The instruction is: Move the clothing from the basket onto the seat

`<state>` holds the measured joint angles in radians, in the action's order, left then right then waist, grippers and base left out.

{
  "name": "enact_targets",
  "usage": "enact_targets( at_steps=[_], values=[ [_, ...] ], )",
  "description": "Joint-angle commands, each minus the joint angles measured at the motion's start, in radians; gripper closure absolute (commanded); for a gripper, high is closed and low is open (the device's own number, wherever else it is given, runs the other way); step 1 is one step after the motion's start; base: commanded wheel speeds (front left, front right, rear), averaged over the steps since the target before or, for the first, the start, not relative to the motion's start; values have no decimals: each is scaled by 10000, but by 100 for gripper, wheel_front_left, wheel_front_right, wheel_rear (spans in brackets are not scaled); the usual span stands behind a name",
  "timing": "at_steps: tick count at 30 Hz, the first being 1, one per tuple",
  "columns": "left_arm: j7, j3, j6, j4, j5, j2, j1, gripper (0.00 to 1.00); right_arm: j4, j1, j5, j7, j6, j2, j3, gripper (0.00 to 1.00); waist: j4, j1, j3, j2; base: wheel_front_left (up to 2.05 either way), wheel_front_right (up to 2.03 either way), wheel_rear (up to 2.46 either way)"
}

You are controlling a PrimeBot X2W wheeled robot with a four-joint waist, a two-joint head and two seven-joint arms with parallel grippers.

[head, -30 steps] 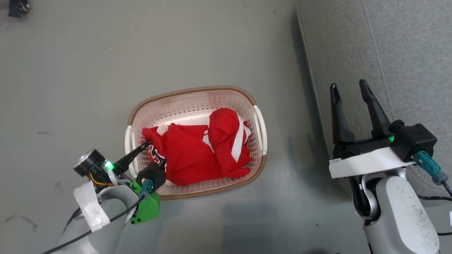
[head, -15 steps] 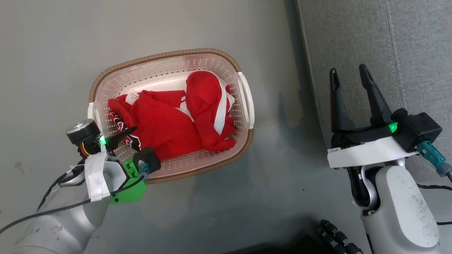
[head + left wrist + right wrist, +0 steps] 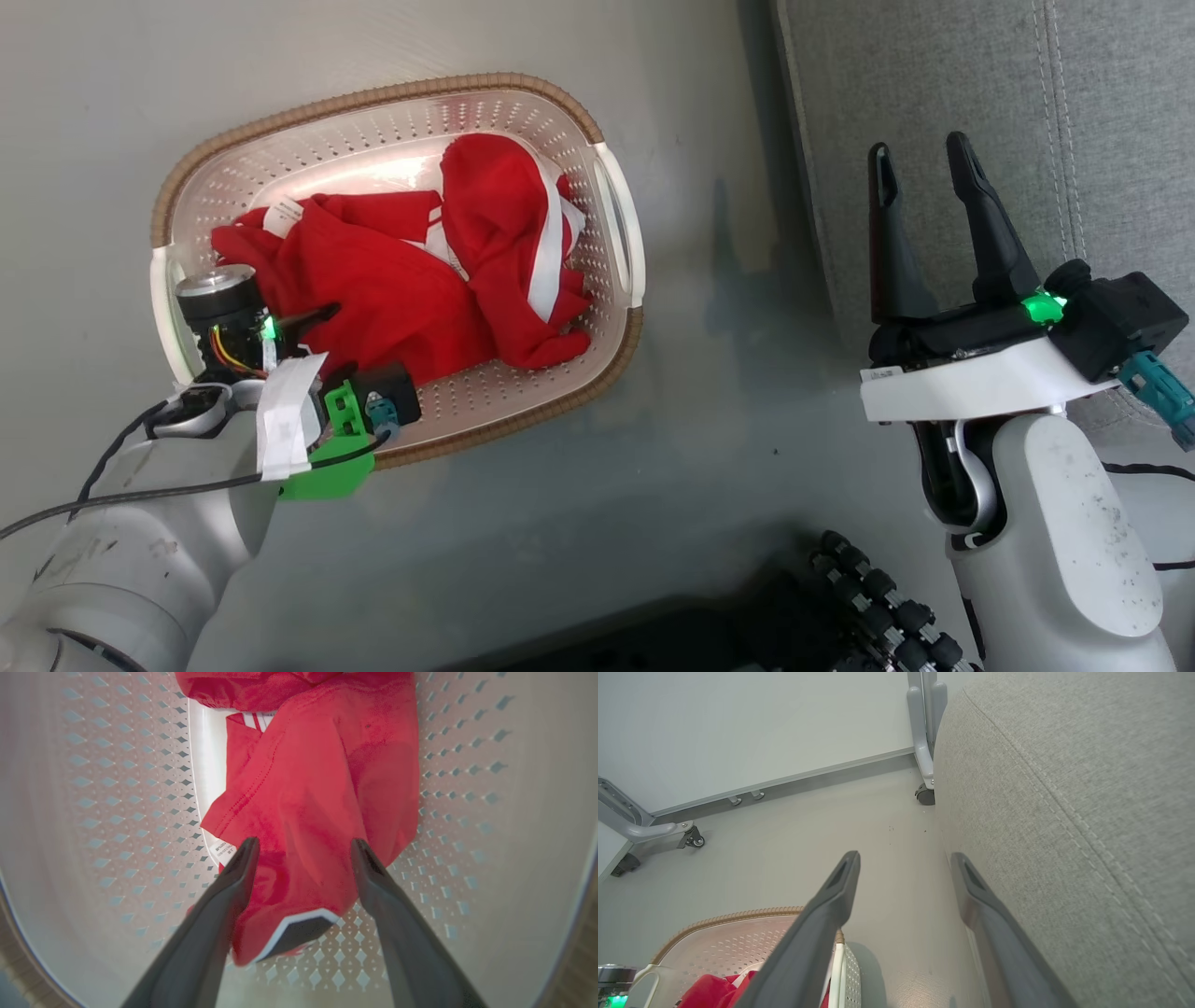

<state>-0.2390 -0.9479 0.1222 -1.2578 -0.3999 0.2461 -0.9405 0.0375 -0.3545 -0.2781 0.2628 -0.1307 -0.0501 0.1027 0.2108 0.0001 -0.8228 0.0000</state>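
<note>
**A:** Head view first. Where is the clothing?

**B:** The clothing [image 3: 392, 280] lies heaped in the basket [image 3: 373, 91], which stands on the floor [image 3: 709, 373] at upper left. The seat [image 3: 934, 84] runs down the right side, apart from the basket, with a strip of floor between them.

**A:** And the grippers?

**B:** The left gripper [image 3: 336, 331] reaches over the basket's near left corner, above the red cloth. One of the left fingers [image 3: 308, 319] shows there, so their spread cannot be told from this view. The right gripper [image 3: 920, 149] hovers over the seat's edge, its prongs apart with nothing between them.

**A:** The left wrist view?

**B:** It looks down into the basket. The left fingers stand spread, with a fold of the clothing lying between them. Whether they touch the cloth cannot be told. A white tag [image 3: 223, 851] shows just beside the left-hand finger, and a navy patch [image 3: 299, 931] edged in white sits low between the two. The basket's perforated walls rise on either side.

**A:** The right wrist view?

**B:** The right fingers [image 3: 822, 924] are spread and hold nothing. The seat rises at the right with its stitched seam, and the floor lies to the left. The basket's brown rim and some red cloth show at lower left. A grey frame [image 3: 924, 742] on casters stands against the wall [image 3: 738, 718], by the seat's far corner.
</note>
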Motion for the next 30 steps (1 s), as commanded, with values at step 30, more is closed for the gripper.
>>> enact_targets(
  at_steps=[30],
  values=[
    [1746, -2858, 73, -315, 2814, -283, -950, 0, -16, -403, -425, 32, -1, -6, 239, 0, 591, -1, -1002, 0, 0, 0, 0]
  ],
)
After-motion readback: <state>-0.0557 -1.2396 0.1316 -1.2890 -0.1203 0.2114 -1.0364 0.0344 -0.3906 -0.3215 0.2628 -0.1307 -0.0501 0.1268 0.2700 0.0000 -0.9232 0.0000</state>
